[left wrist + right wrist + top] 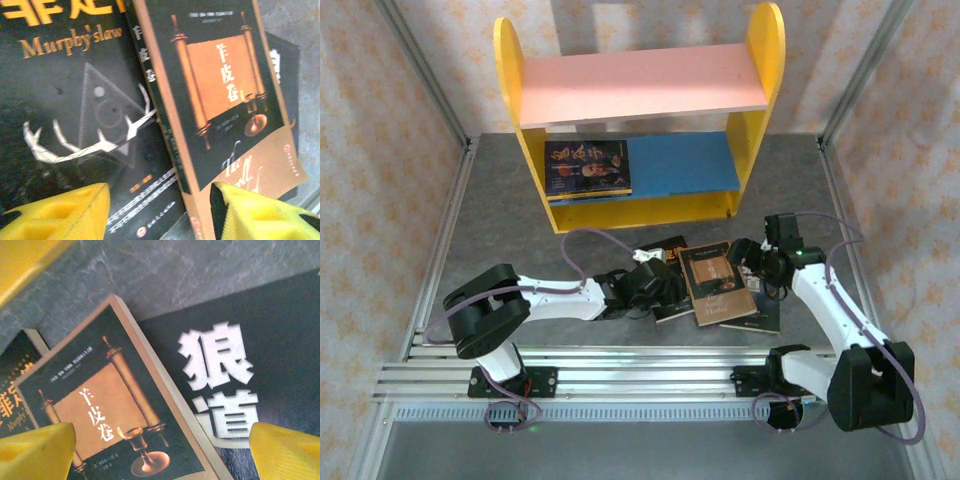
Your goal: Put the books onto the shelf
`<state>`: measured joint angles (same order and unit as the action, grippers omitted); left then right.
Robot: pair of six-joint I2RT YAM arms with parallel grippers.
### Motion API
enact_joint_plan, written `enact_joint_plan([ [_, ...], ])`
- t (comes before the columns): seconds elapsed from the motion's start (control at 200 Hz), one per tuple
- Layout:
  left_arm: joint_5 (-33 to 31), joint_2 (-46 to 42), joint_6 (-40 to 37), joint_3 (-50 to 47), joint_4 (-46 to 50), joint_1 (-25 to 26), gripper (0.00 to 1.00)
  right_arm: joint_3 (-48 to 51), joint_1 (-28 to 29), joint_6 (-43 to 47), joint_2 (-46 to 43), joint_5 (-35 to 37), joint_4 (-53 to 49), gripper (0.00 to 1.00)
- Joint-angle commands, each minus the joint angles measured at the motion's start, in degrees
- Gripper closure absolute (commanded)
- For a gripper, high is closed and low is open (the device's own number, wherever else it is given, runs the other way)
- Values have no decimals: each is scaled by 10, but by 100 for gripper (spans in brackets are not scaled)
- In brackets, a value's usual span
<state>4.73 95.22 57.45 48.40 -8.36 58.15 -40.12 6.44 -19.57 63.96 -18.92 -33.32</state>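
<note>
Part open and holding nothing, the left gripper (pixel 159 214) hangs low over the loose books, its yellow fingers (pixel 60 212) partly apart. The right gripper (pixel 160 454) is open wider and also empty, with a foam tip at each lower corner of its wrist view.

Three thin paperbacks lie overlapped on the table. The Murphy's law book (pixel 85 115) is black with gold lettering and a pale drawing of a triangle and antlers. The scroll book (pixel 225 95) has a dark cover with an orange scroll and a goblet, and a brown band along its lower part. It lies on top, overlapping the other two. The black book (pixel 240 380) bears large white Chinese characters. A fourth book (pixel 588 168), dark with yellow markings too small to read, lies flat at the left end of the blue lower board of the shelf (pixel 650 85). The shelf has yellow round-topped sides and a pink upper board.

The table (pixel 500 200) is mottled grey. Pale patterned walls (pixel 380 100) and an aluminium frame (pixel 425 70) enclose it, and rails (pixel 620 375) run along the near edge.

In the top view the shelf stands at 12 o'clock from the pile. The left gripper sits at the pile's 9 o'clock, over the Murphy's law book. The right gripper sits at about 2 o'clock from the scroll book, above the black book.
</note>
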Motion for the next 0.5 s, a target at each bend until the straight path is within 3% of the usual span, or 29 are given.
enact_joint_plan([
  [0.0, 4, 18, 9, 23, -19, 4, 44, 17, -3, 7, 27, -38, 21, 13],
  [0.27, 17, 76, 16, 29, -33, -1, 44, 57, 3, -10, 78, -115, 99, 23],
  [0.496, 33, 104, 28, 28, -53, -3, 44, 84, 63, -43, 67, -128, 143, 30],
])
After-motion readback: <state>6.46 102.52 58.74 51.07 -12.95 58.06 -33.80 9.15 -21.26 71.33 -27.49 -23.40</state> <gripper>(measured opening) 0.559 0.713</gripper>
